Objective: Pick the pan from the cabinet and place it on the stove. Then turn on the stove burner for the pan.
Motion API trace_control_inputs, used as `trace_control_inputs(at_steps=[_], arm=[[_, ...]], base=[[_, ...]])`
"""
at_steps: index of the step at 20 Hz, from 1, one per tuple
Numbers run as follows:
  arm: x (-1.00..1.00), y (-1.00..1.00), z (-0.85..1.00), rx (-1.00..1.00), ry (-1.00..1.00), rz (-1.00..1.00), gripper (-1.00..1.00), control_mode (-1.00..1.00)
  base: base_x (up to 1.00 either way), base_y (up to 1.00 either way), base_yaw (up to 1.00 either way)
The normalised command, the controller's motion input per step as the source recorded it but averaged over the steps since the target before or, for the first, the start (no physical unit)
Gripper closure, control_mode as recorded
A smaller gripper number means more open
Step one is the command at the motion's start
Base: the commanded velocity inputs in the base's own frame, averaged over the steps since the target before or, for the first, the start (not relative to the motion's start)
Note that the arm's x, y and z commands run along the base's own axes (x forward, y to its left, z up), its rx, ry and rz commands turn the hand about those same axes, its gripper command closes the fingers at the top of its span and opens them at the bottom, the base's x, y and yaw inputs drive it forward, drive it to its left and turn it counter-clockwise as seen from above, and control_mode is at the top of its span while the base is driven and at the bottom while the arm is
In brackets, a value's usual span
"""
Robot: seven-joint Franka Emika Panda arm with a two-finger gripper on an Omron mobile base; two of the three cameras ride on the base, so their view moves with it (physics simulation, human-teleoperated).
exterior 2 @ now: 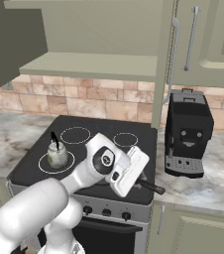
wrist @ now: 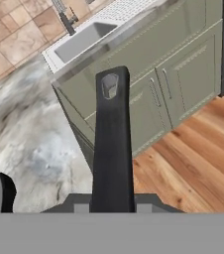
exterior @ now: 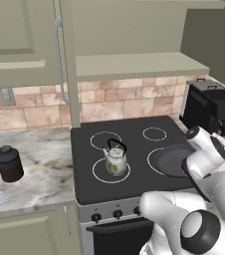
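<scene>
Pan (exterior: 171,160) near kettle (exterior: 115,160), coffee machine (exterior 2: 187,132)

My white arm (exterior 2: 59,191) reaches over the front right corner of the black glass cooktop (exterior 2: 91,130), my hand covering the front right ring, and a short dark pan handle (exterior 2: 151,186) juts out past that corner. A small green-patterned whitish kettle (exterior 2: 57,155) with a black loop handle sits on the front left ring. A black coffee machine (exterior 2: 187,131) stands on the marble counter (exterior 2: 218,173) just beside the cooktop's right edge, under the sage-green wall cabinet (exterior 2: 203,39).
</scene>
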Motion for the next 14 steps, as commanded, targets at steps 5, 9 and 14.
trace_control_inputs(at_steps=[5, 9, 14], arm=[[0.09, -0.05, -0.18, 0.00, -0.05, -0.02, 1.00, -1.00], [0.15, -0.05, -0.24, 0.00, -0.06, -0.03, 1.00, -1.00], [0.23, 0.00, -0.28, 0.00, -0.05, -0.05, 1.00, -1.00]], base=[[0.00, 0.00, 0.00], [0.00, 0.00, 0.00], [0.00, 0.00, 0.00]])
